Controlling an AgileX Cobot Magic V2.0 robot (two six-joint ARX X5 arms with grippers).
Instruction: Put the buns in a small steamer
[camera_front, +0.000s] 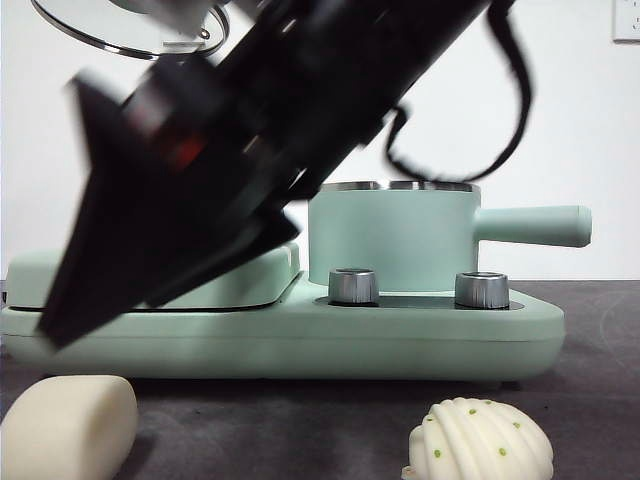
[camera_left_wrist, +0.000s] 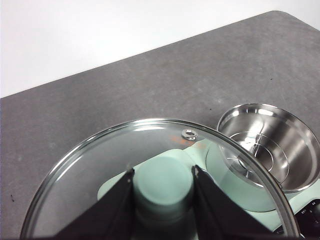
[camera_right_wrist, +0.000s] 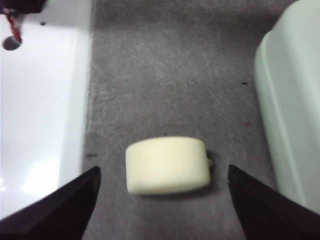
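Observation:
The smooth bun (camera_front: 65, 425) lies on the dark table at the front left. My right gripper (camera_front: 95, 310) comes down at a slant just above it. In the right wrist view it stands open (camera_right_wrist: 163, 170), one jaw on either side of the smooth bun (camera_right_wrist: 167, 165), without touching it. The ribbed bun (camera_front: 480, 440) with green dots rests at the front right. The small steamer (camera_front: 395, 240) sits uncovered on its base, and its steel inside (camera_left_wrist: 270, 145) holds nothing. My left gripper (camera_left_wrist: 163, 172) is shut on the green knob of the glass lid (camera_left_wrist: 150, 140), held high at the lid's (camera_front: 110, 25) upper left position.
The mint-green appliance base (camera_front: 300, 340) carries a flat griddle (camera_front: 250, 280) on the left and two steel knobs (camera_front: 353, 285) at the front. Its side (camera_right_wrist: 295, 100) stands close to the smooth bun. A white surface (camera_right_wrist: 40, 100) borders the table on the bun's other side.

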